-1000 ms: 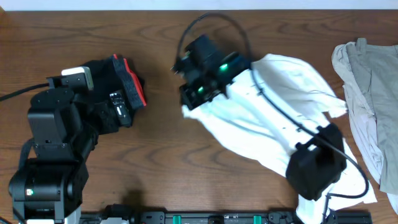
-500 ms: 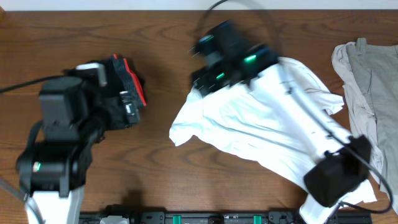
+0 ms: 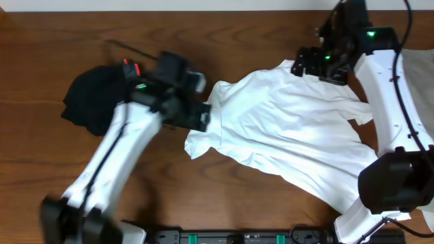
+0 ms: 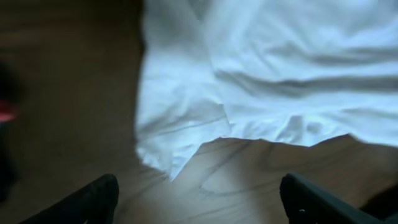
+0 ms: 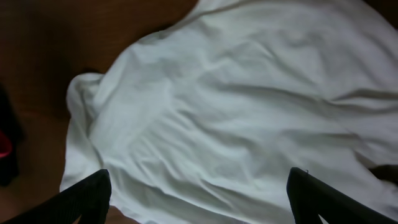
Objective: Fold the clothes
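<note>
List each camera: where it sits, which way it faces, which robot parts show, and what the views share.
Overhead: fixed above the table, looking straight down on the white shirt, black garment and both arms.
Left wrist: on the left arm, facing down at the shirt's corner and bare table; the open left gripper frames the bottom.
Right wrist: on the right arm, facing down across the shirt; the open right gripper shows.
Shared: all three views show the white shirt.

Robot lab: 2 arms (image 3: 119,152), wooden table (image 3: 34,156)
</note>
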`<action>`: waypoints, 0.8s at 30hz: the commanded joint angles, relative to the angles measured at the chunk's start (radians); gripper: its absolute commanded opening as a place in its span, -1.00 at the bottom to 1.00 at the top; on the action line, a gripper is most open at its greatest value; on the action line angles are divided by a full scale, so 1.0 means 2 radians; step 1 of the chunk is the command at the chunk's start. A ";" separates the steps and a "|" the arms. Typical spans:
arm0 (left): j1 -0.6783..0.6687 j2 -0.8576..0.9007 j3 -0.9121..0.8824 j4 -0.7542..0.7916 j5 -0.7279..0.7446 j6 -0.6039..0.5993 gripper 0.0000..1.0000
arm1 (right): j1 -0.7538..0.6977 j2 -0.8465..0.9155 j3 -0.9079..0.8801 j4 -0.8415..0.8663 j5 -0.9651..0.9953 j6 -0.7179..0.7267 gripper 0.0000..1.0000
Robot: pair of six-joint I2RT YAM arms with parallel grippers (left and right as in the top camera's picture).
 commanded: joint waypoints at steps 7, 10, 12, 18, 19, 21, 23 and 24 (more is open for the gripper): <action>-0.054 0.134 0.008 0.052 -0.039 0.010 0.54 | -0.016 -0.003 0.003 -0.015 -0.002 -0.008 0.79; -0.061 0.156 0.008 0.068 -0.050 0.006 0.54 | -0.017 -0.003 0.003 -0.015 -0.002 -0.008 0.80; -0.064 0.169 0.008 0.079 -0.056 0.006 0.53 | -0.017 -0.003 0.003 -0.015 -0.003 -0.010 0.80; -0.066 0.204 0.008 0.103 -0.099 0.005 0.23 | -0.017 -0.003 0.003 -0.017 -0.002 -0.013 0.80; -0.066 0.208 0.008 0.105 -0.110 0.001 0.16 | -0.017 -0.003 0.003 -0.017 -0.002 -0.016 0.79; -0.066 0.210 0.008 0.105 -0.123 0.000 0.01 | -0.017 -0.003 0.003 -0.018 -0.002 -0.019 0.79; -0.066 0.210 0.008 0.105 -0.136 0.000 -0.14 | -0.017 -0.003 0.003 -0.019 -0.002 -0.019 0.79; -0.066 0.210 0.008 0.104 -0.144 0.000 -0.24 | -0.017 -0.003 0.003 -0.019 -0.002 -0.021 0.78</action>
